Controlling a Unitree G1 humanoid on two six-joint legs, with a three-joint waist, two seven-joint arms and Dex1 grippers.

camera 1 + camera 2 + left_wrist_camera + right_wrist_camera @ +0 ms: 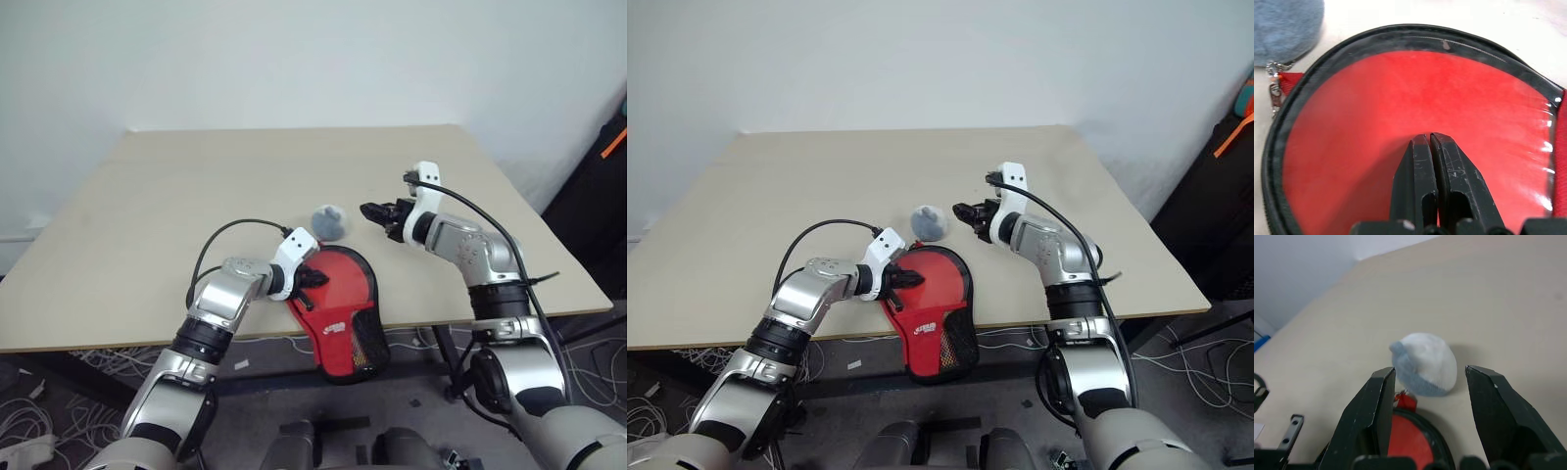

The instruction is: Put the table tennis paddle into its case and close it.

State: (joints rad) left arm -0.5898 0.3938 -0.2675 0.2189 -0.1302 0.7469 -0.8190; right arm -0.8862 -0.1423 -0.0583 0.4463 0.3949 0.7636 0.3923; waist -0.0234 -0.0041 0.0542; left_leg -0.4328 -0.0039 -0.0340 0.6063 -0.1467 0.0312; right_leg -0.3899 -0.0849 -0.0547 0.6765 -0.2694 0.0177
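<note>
Left end effector [315, 278], pinched closed, presses the case [338, 311], whose handle end overhangs the table edge [98, 338].

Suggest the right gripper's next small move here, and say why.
Probably ease forward and close on the soft ball fastened by the case's zip: the open right gripper already frames it, while the shut left gripper rests on the clear side, steadying the case.

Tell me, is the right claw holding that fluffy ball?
No. The right claw stands open short of the fluffy ball, touching neither side.
</note>
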